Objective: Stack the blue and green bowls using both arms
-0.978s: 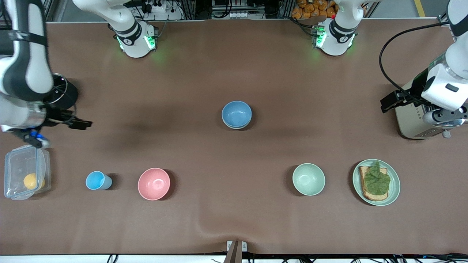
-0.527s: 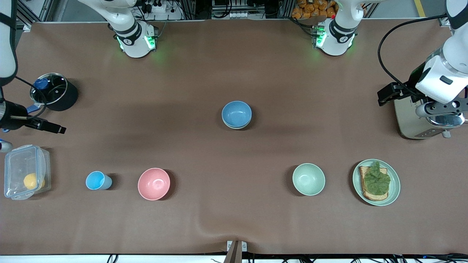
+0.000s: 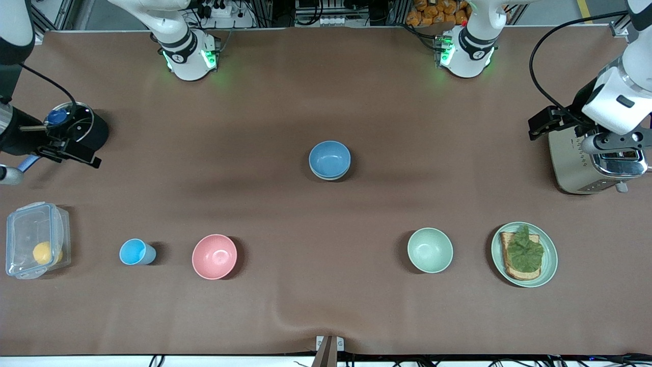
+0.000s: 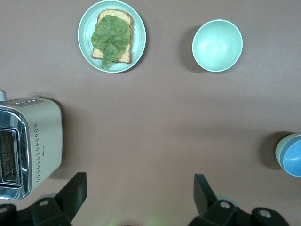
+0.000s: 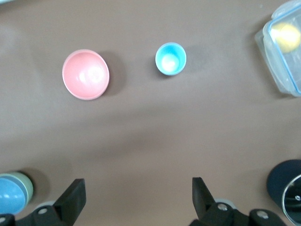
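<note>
The blue bowl (image 3: 329, 158) sits at the table's middle, nested in a pale green bowl whose rim (image 3: 328, 177) shows under it. The stack also shows in the left wrist view (image 4: 292, 159) and the right wrist view (image 5: 9, 197). A second green bowl (image 3: 430, 250) stands alone, nearer the front camera, toward the left arm's end; it shows in the left wrist view (image 4: 217, 45). My left gripper (image 3: 608, 143) hangs open and empty over the toaster (image 4: 139, 188). My right gripper (image 3: 15, 169) hangs open and empty beside the black pot (image 5: 136, 193).
A pink bowl (image 3: 214, 256) and a light-blue cup (image 3: 134, 252) stand toward the right arm's end. A clear box (image 3: 20, 224) holds a yellow item. A black pot (image 3: 84, 133), a toaster (image 3: 575, 171) and a plate (image 3: 551, 262) with toast and lettuce stand at the table's ends.
My right gripper has risen beside the black pot. My left gripper has shifted slightly toward the robots' bases over the toaster. The bowls have not moved.
</note>
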Controlling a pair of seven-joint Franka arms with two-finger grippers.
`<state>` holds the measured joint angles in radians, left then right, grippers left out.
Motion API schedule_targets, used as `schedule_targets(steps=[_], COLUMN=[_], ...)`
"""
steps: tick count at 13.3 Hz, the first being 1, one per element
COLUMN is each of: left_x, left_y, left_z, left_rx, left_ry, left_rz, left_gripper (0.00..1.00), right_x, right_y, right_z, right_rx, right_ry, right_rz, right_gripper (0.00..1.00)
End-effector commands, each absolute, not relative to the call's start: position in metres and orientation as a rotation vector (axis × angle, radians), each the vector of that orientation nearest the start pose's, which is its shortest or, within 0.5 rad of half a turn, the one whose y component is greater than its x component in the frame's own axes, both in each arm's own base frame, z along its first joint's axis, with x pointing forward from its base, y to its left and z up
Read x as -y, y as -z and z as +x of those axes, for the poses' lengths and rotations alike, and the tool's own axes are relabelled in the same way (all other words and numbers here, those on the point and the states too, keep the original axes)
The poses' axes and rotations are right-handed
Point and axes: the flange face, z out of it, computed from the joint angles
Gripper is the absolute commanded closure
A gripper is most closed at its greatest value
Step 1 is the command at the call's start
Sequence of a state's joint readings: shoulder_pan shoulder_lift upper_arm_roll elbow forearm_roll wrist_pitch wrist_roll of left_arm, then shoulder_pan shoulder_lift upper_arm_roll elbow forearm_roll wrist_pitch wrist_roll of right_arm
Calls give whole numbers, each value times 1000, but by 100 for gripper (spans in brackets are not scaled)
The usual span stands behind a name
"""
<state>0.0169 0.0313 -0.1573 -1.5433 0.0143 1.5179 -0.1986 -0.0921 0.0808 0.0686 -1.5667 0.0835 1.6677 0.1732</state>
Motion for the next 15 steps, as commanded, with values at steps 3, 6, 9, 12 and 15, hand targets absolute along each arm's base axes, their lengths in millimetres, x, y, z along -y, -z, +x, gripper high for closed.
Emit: schedule_targets(steps=[3,6,9,12,15], left_x=[73,73,70,70,69], left_y=[-617,-616,-617,-617,-618], left_z=[536,531,533,533,533], left_rx=[36,34,34,34,37], left_ry=[-81,-63,-56,-57,-53], left_rz=[-3149,-3148,-3148,-3142,-3138], left_gripper=[0,0,0,0,0], right_x=[-4,-7,-11,-12,-17], right_y=[-606,-612,-615,-610,-612], right_z=[578,576,574,569,560], right_rx=[-370,-360,-345,-347,-334], right_ry=[126,142,151,144,164], right_rz=[-3038,-3037,-3037,-3038,-3037], right_gripper=[0,0,0,0,0])
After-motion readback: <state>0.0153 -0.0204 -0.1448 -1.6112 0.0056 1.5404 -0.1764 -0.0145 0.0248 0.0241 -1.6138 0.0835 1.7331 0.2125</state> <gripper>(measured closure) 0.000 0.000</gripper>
